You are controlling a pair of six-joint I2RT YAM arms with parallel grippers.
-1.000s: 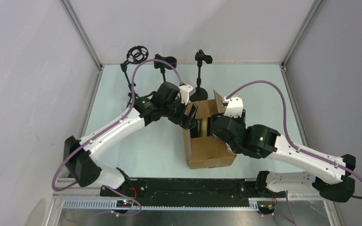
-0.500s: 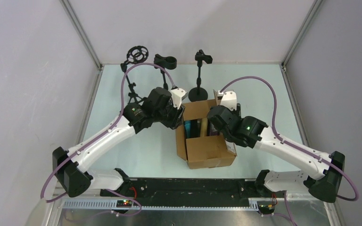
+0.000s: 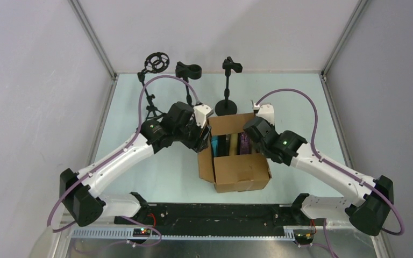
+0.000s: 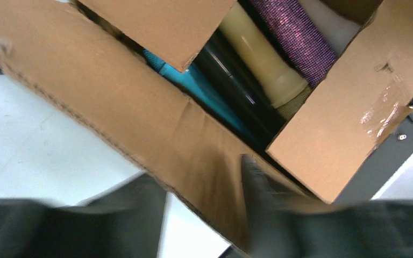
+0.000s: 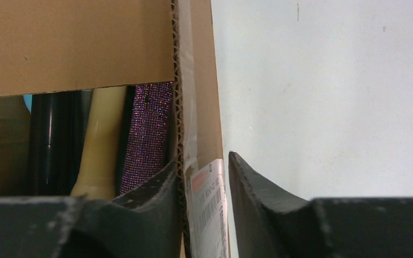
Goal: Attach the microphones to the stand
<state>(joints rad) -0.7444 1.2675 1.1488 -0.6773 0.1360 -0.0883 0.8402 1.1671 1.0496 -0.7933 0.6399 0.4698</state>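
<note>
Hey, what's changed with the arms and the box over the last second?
The left gripper moved left, swinging the left flap of the cardboard box outward; the right gripper shifted back along its right wall. The microphones inside now show. The stands stayed put.

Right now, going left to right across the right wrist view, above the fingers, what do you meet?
black microphone → cream microphone → glittery purple microphone → box wall → table

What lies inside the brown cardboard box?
Side by side: blue microphone, black microphone, cream microphone, glittery purple microphone. The box flaps cover their ends; others underneath cannot be seen.
</note>
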